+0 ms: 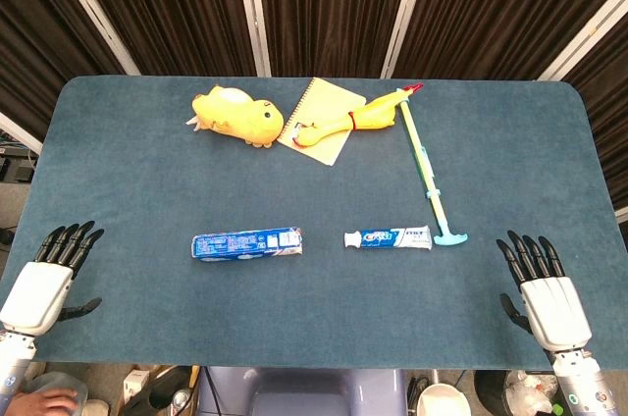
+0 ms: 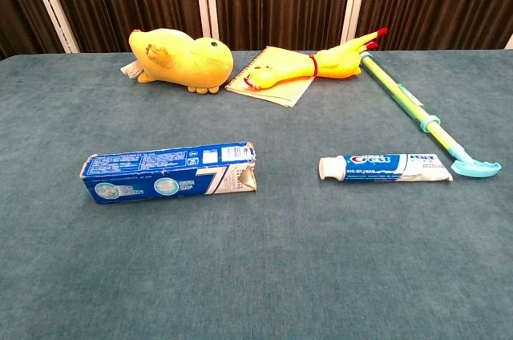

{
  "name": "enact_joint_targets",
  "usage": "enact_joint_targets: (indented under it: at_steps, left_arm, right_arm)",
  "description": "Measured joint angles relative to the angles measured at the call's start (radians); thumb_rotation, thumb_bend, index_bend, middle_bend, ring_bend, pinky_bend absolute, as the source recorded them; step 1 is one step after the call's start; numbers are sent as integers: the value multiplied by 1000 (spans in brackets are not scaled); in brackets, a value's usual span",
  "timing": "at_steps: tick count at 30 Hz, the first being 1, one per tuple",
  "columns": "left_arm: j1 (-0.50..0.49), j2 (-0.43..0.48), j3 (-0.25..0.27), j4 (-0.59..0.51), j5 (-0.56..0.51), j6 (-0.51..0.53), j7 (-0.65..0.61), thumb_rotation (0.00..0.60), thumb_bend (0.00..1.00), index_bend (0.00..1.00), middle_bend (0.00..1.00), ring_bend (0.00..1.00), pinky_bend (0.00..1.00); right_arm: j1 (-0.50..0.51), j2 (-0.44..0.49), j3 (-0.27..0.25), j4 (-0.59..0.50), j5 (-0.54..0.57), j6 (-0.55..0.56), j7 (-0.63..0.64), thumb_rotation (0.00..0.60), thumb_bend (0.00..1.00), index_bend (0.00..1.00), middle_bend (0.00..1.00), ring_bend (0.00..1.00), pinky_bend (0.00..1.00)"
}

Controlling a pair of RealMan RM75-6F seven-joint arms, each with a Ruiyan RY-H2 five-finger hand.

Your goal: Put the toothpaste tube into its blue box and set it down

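The blue toothpaste box (image 1: 246, 243) (image 2: 168, 173) lies flat on the table, its torn open end facing right. To its right, a small gap away, lies the toothpaste tube (image 1: 388, 237) (image 2: 385, 167) with its white cap pointing at the box. My left hand (image 1: 47, 279) hovers over the table's front left corner, fingers spread and holding nothing. At the front right corner my right hand (image 1: 542, 288) hovers likewise, fingers apart and empty. Neither hand shows in the chest view.
At the back lie a yellow plush duck (image 1: 237, 114) (image 2: 176, 59), a yellow notebook (image 1: 321, 120) (image 2: 272, 75) and a rubber chicken (image 1: 358, 120) (image 2: 317, 66). A long green-and-yellow stick (image 1: 428, 166) (image 2: 425, 119) ends just right of the tube. The blue-green tablecloth (image 1: 147, 190) covers the table.
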Motion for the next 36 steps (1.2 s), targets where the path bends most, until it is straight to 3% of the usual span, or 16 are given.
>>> enact_joint_targets:
  at_steps: [21, 23, 28, 36]
  left_arm:
    - [-3, -1, -1, -10, -8, -11, -3, 600, 39, 0, 0, 0, 5]
    - [-5, -2, -4, -15, -13, -14, -2, 600, 46, 0, 0, 0, 34]
    - [-21, -4, -20, -31, -39, -44, 21, 600, 109, 35, 51, 78, 216]
    - [-114, -51, -103, -101, -151, -167, 122, 600, 130, 96, 154, 155, 277]
  right_arm:
    - [-4, -1, 0, 0, 3, 8, 24, 600, 355, 0, 0, 0, 0]
    - [-5, 1, 0, 0, 4, 7, 25, 600, 355, 0, 0, 0, 0]
    - [-4, 2, 2, -3, 5, 9, 37, 600, 355, 0, 0, 0, 0]
    - [-2, 0, -1, -8, 5, 3, 46, 600, 355, 0, 0, 0, 0]
